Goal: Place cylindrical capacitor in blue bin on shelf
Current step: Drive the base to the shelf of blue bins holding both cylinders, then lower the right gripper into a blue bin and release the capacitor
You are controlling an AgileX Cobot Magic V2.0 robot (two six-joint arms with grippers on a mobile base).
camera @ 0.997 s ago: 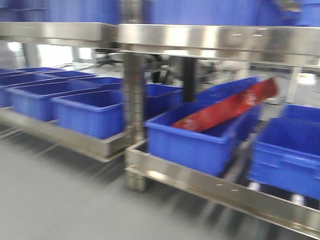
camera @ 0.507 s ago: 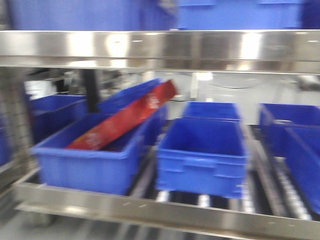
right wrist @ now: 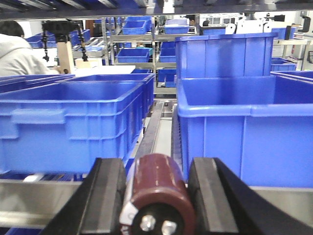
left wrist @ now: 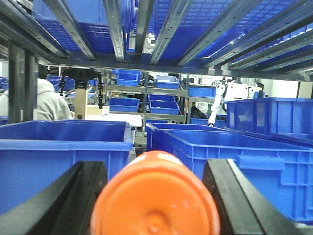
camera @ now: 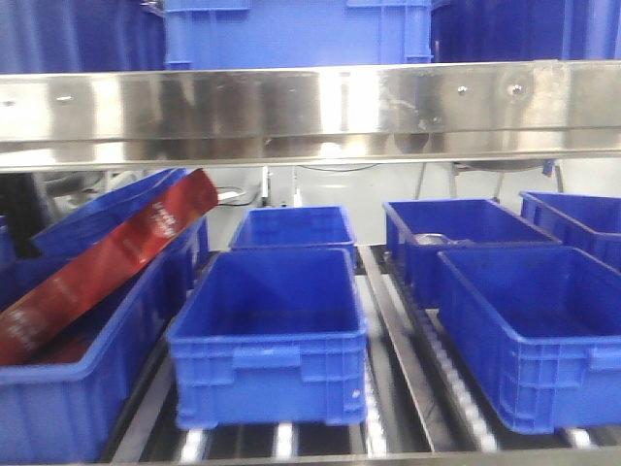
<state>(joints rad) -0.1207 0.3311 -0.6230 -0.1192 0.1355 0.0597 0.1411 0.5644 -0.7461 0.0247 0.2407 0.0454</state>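
Clamped snug between the closed fingers of the right gripper [right wrist: 156, 193]: the cylindrical capacitor [right wrist: 159, 188], terminals toward the camera. Likewise gripped tight in the left gripper [left wrist: 154, 196]: the orange cylinder [left wrist: 154, 200]. Just beyond, low, the steel rail of the shelf [right wrist: 44, 196]; risks clipping it if pushed in level. Farther on, aimed at the roller track [right wrist: 156, 122] between two blue bins [right wrist: 73, 122]; risks dropping into that gap unless shifted sideways before release.

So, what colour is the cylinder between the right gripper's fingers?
Dark reddish-brown cylinder, clearest in the right wrist view.
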